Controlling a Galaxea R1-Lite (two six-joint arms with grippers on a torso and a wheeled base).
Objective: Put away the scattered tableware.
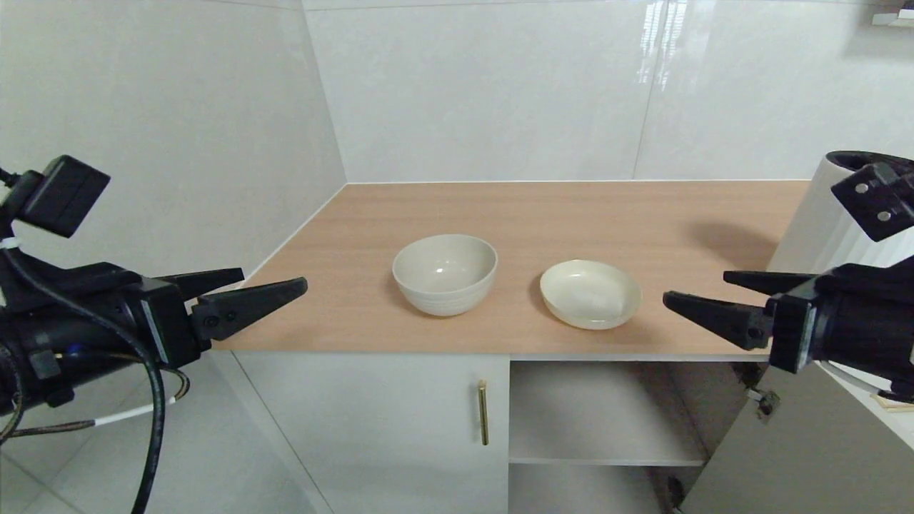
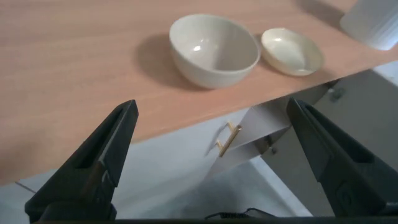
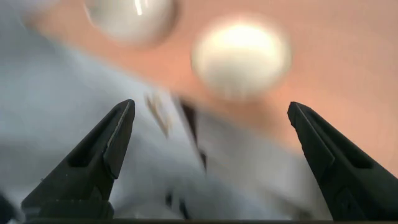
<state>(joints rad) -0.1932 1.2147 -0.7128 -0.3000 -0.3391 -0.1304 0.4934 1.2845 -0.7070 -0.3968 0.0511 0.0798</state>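
Deep cream ceramic bowl [image 1: 444, 273] sits upright on the light wooden countertop [image 1: 543, 210], near the front edge, left of centre. Shallow cream ceramic dish [image 1: 590, 293] sits just beside it on the robot's right, not touching it, also near the front edge.

Left gripper [image 1: 275, 280] hovers off the counter's front-left corner, jaws released and spread wide, holding nothing. It is well apart from the bowl. Right gripper [image 1: 694, 287] hovers near the front-right part of the counter, close to the dish but not touching, jaws also parted and empty.

Below the counter is a white cabinet. Its left door is closed and has a vertical brass bar handle [image 1: 483, 412]. The right door [image 1: 785, 442] is swung open, showing a white inner shelf [image 1: 603, 428]. A white ribbed cylindrical container [image 1: 810, 221] stands at the counter's right end, behind the right arm. White tiled walls [image 1: 500, 86] stand behind and to the left.
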